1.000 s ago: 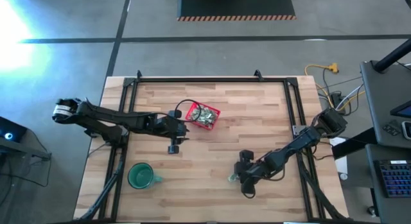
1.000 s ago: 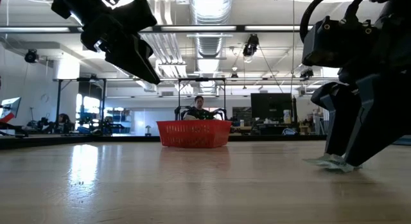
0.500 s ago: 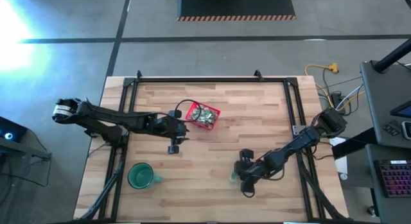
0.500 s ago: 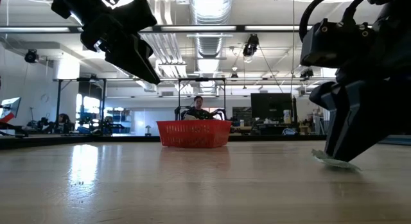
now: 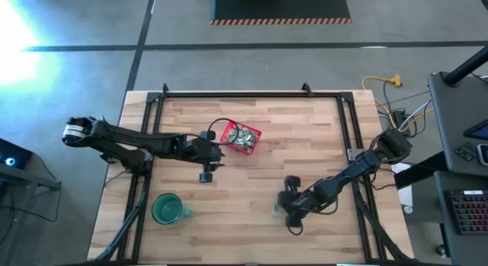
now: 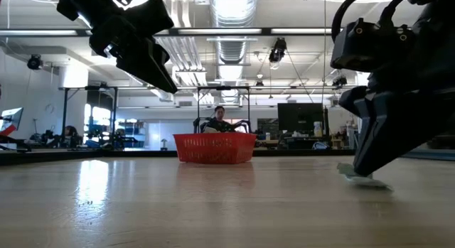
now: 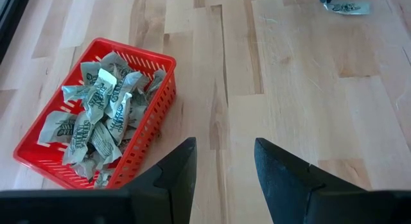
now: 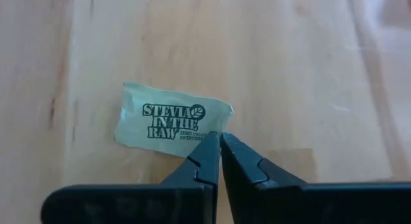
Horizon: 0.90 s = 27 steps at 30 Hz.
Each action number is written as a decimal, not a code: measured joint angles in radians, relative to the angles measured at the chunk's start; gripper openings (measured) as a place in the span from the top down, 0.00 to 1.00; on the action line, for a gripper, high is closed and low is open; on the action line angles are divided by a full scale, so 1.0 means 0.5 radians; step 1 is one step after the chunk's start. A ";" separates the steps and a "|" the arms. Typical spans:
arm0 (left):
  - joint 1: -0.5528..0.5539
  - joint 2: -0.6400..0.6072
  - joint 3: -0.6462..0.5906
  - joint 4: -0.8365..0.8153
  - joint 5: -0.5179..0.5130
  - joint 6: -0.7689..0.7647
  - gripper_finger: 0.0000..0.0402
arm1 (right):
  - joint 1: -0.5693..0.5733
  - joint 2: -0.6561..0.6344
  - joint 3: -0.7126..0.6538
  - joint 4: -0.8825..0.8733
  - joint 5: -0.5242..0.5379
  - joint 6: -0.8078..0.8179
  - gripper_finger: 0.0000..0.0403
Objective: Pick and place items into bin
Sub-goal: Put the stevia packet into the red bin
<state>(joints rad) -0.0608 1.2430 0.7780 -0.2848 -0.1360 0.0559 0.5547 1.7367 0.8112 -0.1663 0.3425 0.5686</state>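
In the high view the mug [image 5: 166, 209] stands at the lower left of the table [image 5: 305, 121], well apart from everything else. Above it, left of centre, the left end effector [image 5: 207, 174] hangs over bare wood just beside the bin [image 5: 241, 136], which sits a little above the frame's middle. In the left wrist view its two fingers [image 7: 177, 172] stand apart with nothing between them, and the bin [image 7: 152, 124] at the left of that frame is heaped with packets [image 7: 96, 121]. In the low view the bin [image 6: 214, 148] shows at mid-frame, far across the table, with a person [image 6: 219, 117] seated behind it in the room.

At the lower right of centre in the high view the right end effector [image 5: 284, 213] is down at the table. The right wrist view shows its fingers [image 8: 204, 158] pressed together, their tips at the lower right edge of one flat packet [image 8: 164, 121] printed "Stevia in the Raw"; whether they pinch that edge or only touch it cannot be told. In the low view this packet [image 6: 361, 178] lies flat on the table under the tips, at the right of the frame
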 joint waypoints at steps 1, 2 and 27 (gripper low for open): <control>0.000 0.000 0.000 0.000 -0.001 0.000 0.65 | 0.003 0.000 0.000 0.002 0.023 -0.003 0.98; 0.000 0.000 0.001 0.000 -0.001 0.000 0.65 | 0.004 0.000 0.000 0.005 0.055 -0.015 0.98; -0.001 0.000 0.000 -0.002 0.000 0.002 0.65 | -0.089 -0.001 0.253 0.052 1.231 -0.854 0.98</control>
<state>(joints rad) -0.0612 1.2430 0.7782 -0.2858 -0.1361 0.0566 0.5100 1.7363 0.9375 -0.1402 0.9578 0.1417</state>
